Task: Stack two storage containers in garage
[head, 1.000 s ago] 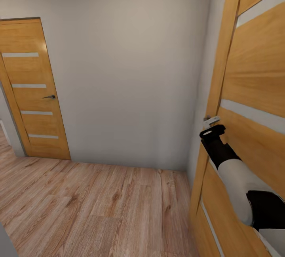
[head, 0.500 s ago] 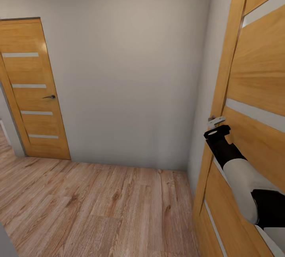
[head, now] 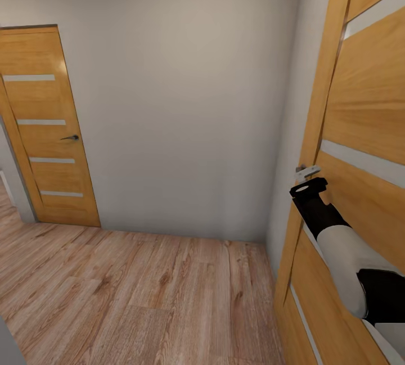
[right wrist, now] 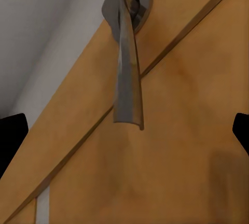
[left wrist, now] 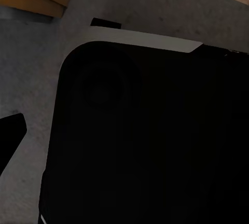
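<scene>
Right end effector [head: 304, 185] is held just below the metal lever handle [right wrist: 126, 68] of a wooden door [head: 360, 129], its fingers spread wide with nothing between them. Whether the left end effector is parted cannot be told. Wood-plank floor [head: 129, 292], a grey wall [head: 180, 100] and a second closed door [head: 48, 129] are seen; the storage containers are not pictured.

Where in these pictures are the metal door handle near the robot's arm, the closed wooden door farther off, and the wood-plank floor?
Grey metal lever door handle [right wrist: 126, 63]: right wrist view, middle of the lever.
Closed orange wooden door with pale stripes [head: 48, 140]: head view, its centre panel.
Light wood-plank floor [head: 140, 297]: head view, bare planks.
</scene>
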